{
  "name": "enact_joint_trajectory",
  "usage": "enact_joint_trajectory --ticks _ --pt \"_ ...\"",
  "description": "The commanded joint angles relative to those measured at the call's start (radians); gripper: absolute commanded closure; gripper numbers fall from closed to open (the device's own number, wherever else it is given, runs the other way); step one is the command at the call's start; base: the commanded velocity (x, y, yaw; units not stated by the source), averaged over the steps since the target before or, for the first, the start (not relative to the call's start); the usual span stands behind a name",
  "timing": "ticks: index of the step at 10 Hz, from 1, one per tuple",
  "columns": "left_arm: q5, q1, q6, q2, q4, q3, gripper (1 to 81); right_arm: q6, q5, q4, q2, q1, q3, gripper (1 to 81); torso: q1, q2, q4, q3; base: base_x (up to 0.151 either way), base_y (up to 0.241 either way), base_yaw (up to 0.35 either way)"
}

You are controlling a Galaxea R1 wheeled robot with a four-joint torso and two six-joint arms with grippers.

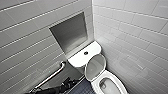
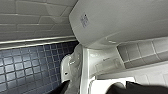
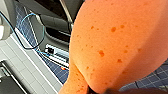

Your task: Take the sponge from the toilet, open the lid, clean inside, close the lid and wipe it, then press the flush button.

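Tiled bathroom | lid (image 1: 95, 67) up | toilet (image 1: 118, 82) cropped | right pincer (image 3: 100, 90) clamps sponge (image 3: 112, 42) | left pincer (image 1: 68, 84) unclear

Lid (image 1: 95, 67) upright between cistern (image 1: 82, 57) and bowl (image 1: 114, 78)

Down in a corner of white rectangular wall tiles (image 1: 130, 37): white glossy ceramic toilet (image 1: 115, 77), rounded cistern set under a grey recessed wall niche (image 1: 71, 32). Small dark round flush button (image 1: 86, 53) on the cistern top. White oval lid (image 1: 95, 67) raised, leaning back toward the cistern, greyish underside facing out; bowl open. Shiny metal grab bar (image 1: 51, 76) slanting along the left wall. Dark blue mosaic floor (image 1: 83, 89) beside the bowl; dark robot arm (image 1: 62, 87) low near the bar.
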Motion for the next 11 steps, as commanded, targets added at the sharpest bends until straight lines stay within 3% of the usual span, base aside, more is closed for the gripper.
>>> enact_joint_trajectory --ticks 1,3,9,11 --pt "0.001 -0.143 -0.009 0.031 0.002 -0.047 1.0 -0.002 -0.07 -0.026 0.012 -0.041 0.057 81.1 0.0 0.0 0.0 0.0 0.0 0.0 0.0" --pt "-0.001 -0.183 -0.009 0.08 0.004 -0.118 1.0 -0.002 -0.009 -0.02 0.008 -0.06 0.077 81.1 0.0 0.0 0.0 0.0 0.0 0.0 0.0" --pt "-0.027 -0.26 -0.009 0.192 0.005 -0.287 1.0 -0.001 -0.008 -0.019 -0.014 -0.078 0.095 81.1 0.0 0.0 0.0 0.0 0.0 0.0 0.0" --pt "-0.027 -0.261 -0.009 0.216 0.021 -0.273 1.0 -0.001 -0.011 -0.019 -0.014 -0.069 0.106 81.1 0.0 0.0 0.0 0.0 0.0 0.0 0.0"
